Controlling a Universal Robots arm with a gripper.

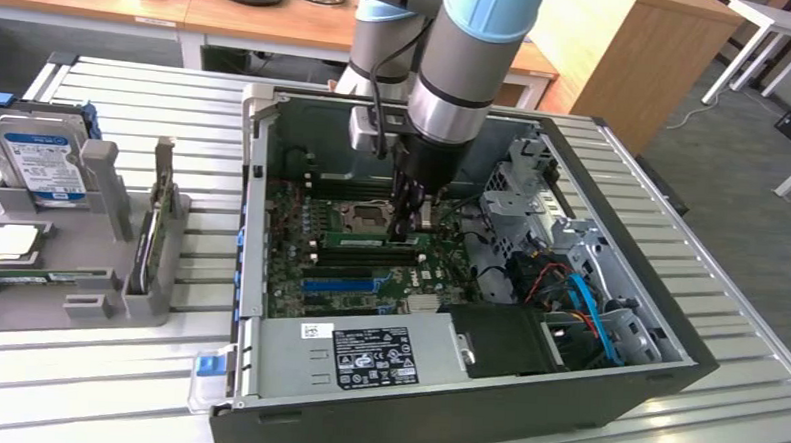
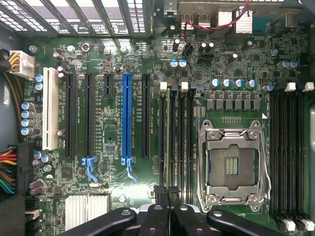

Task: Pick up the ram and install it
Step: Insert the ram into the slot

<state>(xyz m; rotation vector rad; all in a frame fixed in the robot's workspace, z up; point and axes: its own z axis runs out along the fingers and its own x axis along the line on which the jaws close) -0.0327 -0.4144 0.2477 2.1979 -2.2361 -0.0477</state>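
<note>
**Exterior view.** An open black desktop computer case (image 1: pixel 427 423) is seen lying on its side on a pale, slatted metal surface (image 1: pixel 95 389), with its green motherboard (image 1: pixel 295 227) exposed. A silver and pale blue robot arm (image 1: pixel 456 64) is extended down into the case from above. Its black claw (image 1: pixel 406 224) is pointed straight down at the bank of memory slots in the middle of the board. The ram (image 1: pixel 366 240), a long, narrow, flat green circuit-board stick, is found directly under the claw tips, at slot level. Its long axis is laid along the slots, from the exterior view's left to the exterior view's right. Most of its length is stretched to the exterior view's left of the claw. A grey plastic parts holder (image 1: pixel 85 298) is set well apart, at the exterior view's left.

**Wrist view.** The claw (image 2: pixel 167 194) is shown almost fully closed, with its two black fingertips (image 2: pixel 158 196) pressed in from either side. The ram (image 2: pixel 169 137) is seen edge-on as a thin pale green line running out from between the tips. It is parallel to the empty black memory slots (image 2: pixel 186 132) just beside it. The claw is judged to be pinched on the ram's flat faces. The ram is placed between a blue plastic expansion slot (image 2: pixel 127 118) and a silver processor socket (image 2: pixel 231 162). Whether it is fully seated cannot be told.
</note>
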